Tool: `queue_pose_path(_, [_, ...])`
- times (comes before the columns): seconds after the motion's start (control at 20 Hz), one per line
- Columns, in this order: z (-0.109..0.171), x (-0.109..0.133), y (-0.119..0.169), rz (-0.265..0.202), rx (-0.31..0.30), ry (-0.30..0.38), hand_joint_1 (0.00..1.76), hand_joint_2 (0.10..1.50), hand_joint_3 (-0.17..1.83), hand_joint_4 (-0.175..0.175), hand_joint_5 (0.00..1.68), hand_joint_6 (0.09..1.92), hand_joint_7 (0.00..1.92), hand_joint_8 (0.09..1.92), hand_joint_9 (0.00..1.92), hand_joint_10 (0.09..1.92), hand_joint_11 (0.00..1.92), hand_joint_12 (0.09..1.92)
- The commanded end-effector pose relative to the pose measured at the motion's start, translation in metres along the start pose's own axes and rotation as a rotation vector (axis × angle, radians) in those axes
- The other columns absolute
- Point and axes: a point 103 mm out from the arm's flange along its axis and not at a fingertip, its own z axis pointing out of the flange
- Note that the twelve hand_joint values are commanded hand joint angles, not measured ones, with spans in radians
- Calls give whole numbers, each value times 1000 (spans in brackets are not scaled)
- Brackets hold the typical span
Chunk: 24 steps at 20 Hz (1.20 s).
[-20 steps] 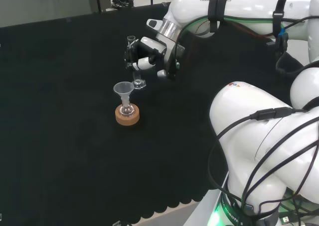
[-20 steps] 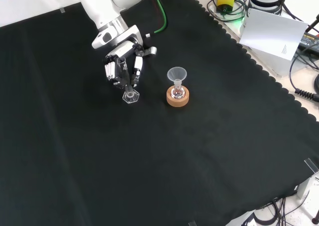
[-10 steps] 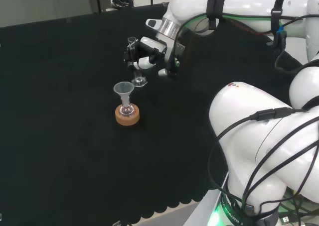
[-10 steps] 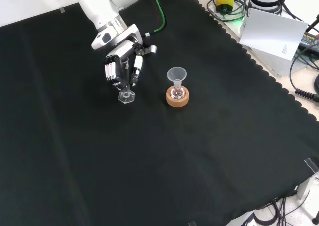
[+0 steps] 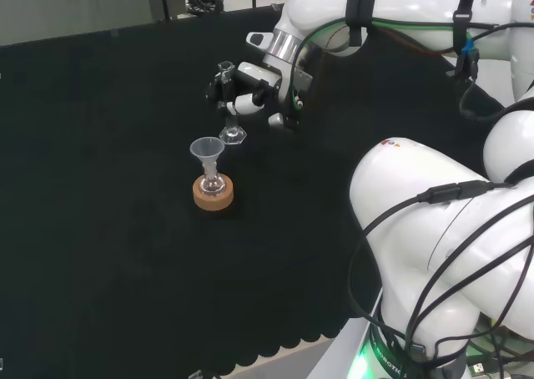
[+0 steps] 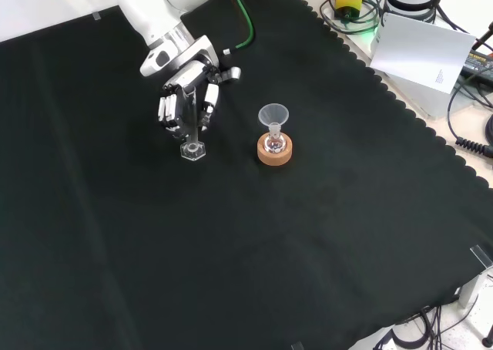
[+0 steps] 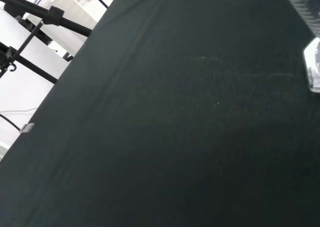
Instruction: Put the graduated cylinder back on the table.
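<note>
1. Clear graduated cylinder [image 6: 190, 126] held about upright in the hand [image 6: 183, 102], fingers curled round its tube; hexagonal foot [image 6: 192, 151] showing below the fingers in the front view, at or just above the black cloth [image 6: 231, 250]; contact with the cloth impossible to tell.
2. In the head view, same cylinder [image 5: 228, 103] seen with its rim poking above the hand [image 5: 246, 95] and its foot low at about 7 o'clock of the palm.
3. Nearest neighbour: a cork ring [image 6: 275, 153] carrying a small round flask [image 6: 273, 143] with a clear funnel [image 6: 273, 117] seated in its neck.
4. In the front view, at 3 o'clock of the cylinder's foot, near but apart, bare cloth between them.
5. In the head view, the same stand [image 5: 213, 194], flask and funnel [image 5: 207, 152] lying at about 7 o'clock of the cylinder's foot, the funnel's rim just beside it in the picture.
6. Nothing else on the cloth close to the hand.
7. Off the cloth's edge in the front view, at 2 o'clock: a white sheet [image 6: 427, 53], cables [image 6: 474, 95] and a coil of cable [image 6: 350, 3].
8. Head view: the arm's large white links [image 5: 442, 229] at 4 o'clock, with black cables over them.
9. Wrist view: slanting black cloth [image 7: 175, 137], white frames beyond its edge, and a blurred clear piece [image 7: 314, 67] at the picture's border, identity uncertain.
</note>
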Motion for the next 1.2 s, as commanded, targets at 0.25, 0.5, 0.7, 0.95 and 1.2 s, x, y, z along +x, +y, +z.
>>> queue_pose_path(0.25, [-15,-2,-5,35,-67,25,947,986,-175,-104,343,326,310,712,578,547,347,1329])
queue_pose_path(0.5, [-30,-1,-12,50,-90,-5,807,932,-175,-112,184,87,24,688,244,735,136,1409])
queue_pose_path(0.7, [-55,2,-28,71,-101,-50,781,917,-175,-109,154,87,0,572,159,780,69,1435])
queue_pose_path(0.95, [-86,11,-60,109,-141,-117,762,906,-175,-104,144,87,0,524,128,803,43,1452])
queue_pose_path(1.2, [-113,24,-100,160,-186,-167,758,905,-175,-102,149,87,0,561,149,814,41,1456])
